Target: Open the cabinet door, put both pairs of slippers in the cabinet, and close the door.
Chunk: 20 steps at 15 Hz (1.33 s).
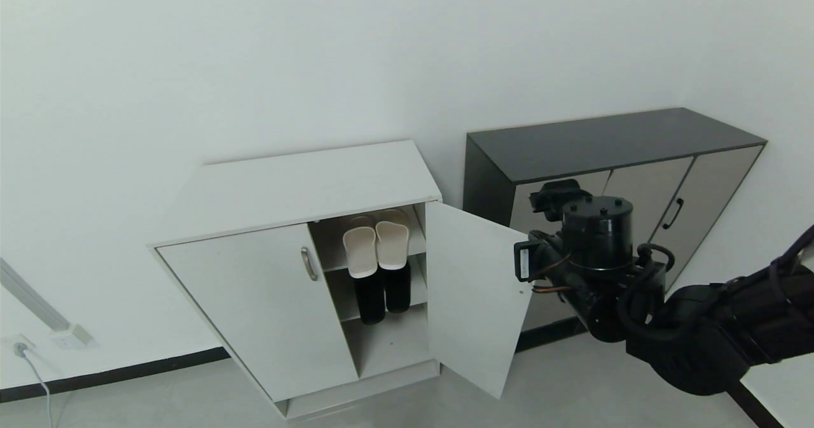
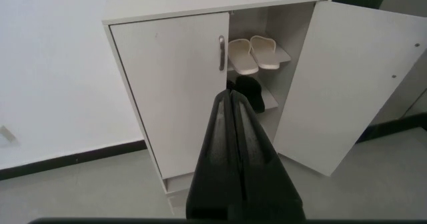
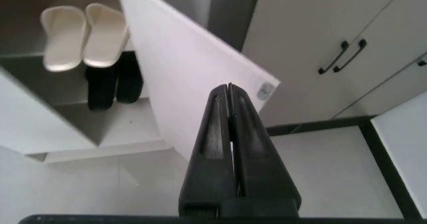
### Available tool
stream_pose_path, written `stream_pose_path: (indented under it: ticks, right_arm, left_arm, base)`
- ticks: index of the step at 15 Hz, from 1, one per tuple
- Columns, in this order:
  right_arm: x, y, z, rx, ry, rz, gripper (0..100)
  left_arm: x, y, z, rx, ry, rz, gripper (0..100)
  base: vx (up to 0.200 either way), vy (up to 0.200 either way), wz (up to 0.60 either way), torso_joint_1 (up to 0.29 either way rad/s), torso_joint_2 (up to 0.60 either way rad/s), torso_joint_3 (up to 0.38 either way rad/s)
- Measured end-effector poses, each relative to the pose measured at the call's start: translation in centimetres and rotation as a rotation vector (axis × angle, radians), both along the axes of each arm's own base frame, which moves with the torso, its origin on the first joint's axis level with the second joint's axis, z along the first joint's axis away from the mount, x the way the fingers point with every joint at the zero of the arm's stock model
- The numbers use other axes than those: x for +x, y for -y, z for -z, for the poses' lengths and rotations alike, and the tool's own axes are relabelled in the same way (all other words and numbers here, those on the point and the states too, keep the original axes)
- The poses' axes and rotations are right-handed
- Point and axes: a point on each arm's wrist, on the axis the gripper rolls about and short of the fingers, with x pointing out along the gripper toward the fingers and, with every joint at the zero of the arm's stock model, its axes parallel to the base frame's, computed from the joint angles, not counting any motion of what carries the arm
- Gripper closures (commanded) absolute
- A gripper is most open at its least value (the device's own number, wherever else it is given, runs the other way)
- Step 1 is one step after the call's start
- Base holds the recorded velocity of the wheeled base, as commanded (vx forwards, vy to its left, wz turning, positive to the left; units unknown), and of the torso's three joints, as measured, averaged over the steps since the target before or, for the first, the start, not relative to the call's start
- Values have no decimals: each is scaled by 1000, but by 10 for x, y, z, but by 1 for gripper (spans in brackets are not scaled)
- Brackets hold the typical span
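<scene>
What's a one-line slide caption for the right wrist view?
Shut right gripper before the open cabinet door; white slippers and black slippers sit shelved inside.

Plain white wall (image 1: pixel 254 46) behind, edged at the foot with a narrow black skirting strip (image 1: pixel 127 372). Smooth pale grey floor (image 1: pixel 572 383). Against the wall at right, a black-topped low sideboard (image 1: pixel 610 138) with grey doors (image 1: pixel 648 183), black handles (image 1: pixel 673 214).

My right arm (image 1: pixel 699 332) is bulky and matte black. Its drum-shaped joint housing (image 1: pixel 598 237) is topped with small screws (image 1: pixel 594 209). Black cables (image 1: pixel 654 248) loop beside it, along with thin orange wires (image 1: pixel 547 289). My left end effector (image 2: pixel 231 97) and right end effector (image 3: pixel 229 91) each have two flat black fingers tapering to a narrow tip.
</scene>
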Motion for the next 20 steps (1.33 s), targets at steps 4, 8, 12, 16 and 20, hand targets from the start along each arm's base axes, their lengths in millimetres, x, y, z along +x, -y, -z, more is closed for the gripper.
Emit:
stream_pose_path:
  ticks: [4,8,12,16,20]
  right_arm:
    - [39,16,8,47,-16,34,100]
    - [77,32,21,100,-29,59,100]
    - [94,43,34,95,-47,89,100]
    - [99,42,46,84,-69,93,100]
    - [101,41,51,79,-79,93,100]
  left_arm:
    - [0,0,0,0,0,0,100]
    - [0,0,0,-1,0,1,100]
    - [0,0,0,-2,0,0,100]
    - [0,0,0,-2,1,-1,100]
    - [0,0,0,-4,1,-1,100]
  base:
    - [0,0,0,0,0,0]
    - [0,0,0,0,0,0]
    - [0,0,0,0,0,0]
    - [0,0,0,0,0,0]
    - [0,0,0,0,0,0]
